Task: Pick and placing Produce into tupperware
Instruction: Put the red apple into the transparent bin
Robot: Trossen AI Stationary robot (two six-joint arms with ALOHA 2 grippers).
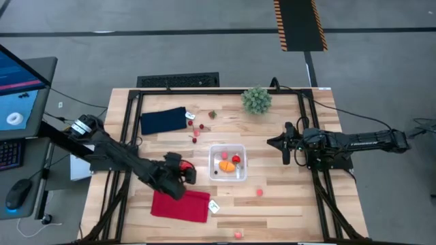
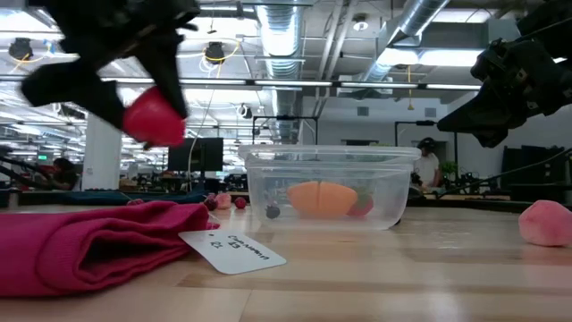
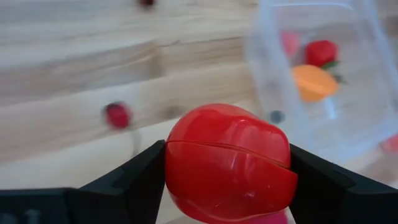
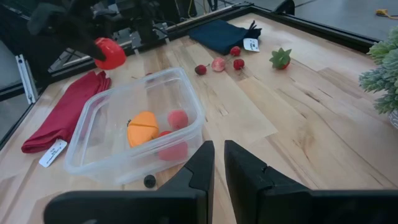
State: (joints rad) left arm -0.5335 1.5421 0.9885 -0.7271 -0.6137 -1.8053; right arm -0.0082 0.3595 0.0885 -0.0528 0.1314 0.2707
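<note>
The red toy fruit (image 3: 229, 163) is sitting clamped between the two dark fingers (image 3: 134, 180) of the left gripper (image 1: 182, 170), one finger pressing each flank, the jaws spread only as wide as the fruit. It is hanging clear of the table, above the bare wood beside the red cloth (image 1: 180, 204). The tupperware (image 1: 227, 163) is lying just ahead of this gripper, resting on the wood, with an orange piece (image 4: 142, 128) and red pieces (image 4: 178, 119) inside. A white tag (image 2: 230, 249) is lying beside the cloth.

The left arm is reaching diagonally in from the table's left side, its gripper raised above the surface.

Loose produce is sitting farther out: a small cluster of red and pink pieces (image 4: 218, 64) near the navy cloth (image 1: 163, 120), and a pink piece (image 1: 259, 192) beyond the container's far side.

The right gripper (image 4: 218, 163) is idling on the opposite side of the container, fingers nearly together, holding nothing. The green plant ball (image 1: 257, 100) is standing well apart.
</note>
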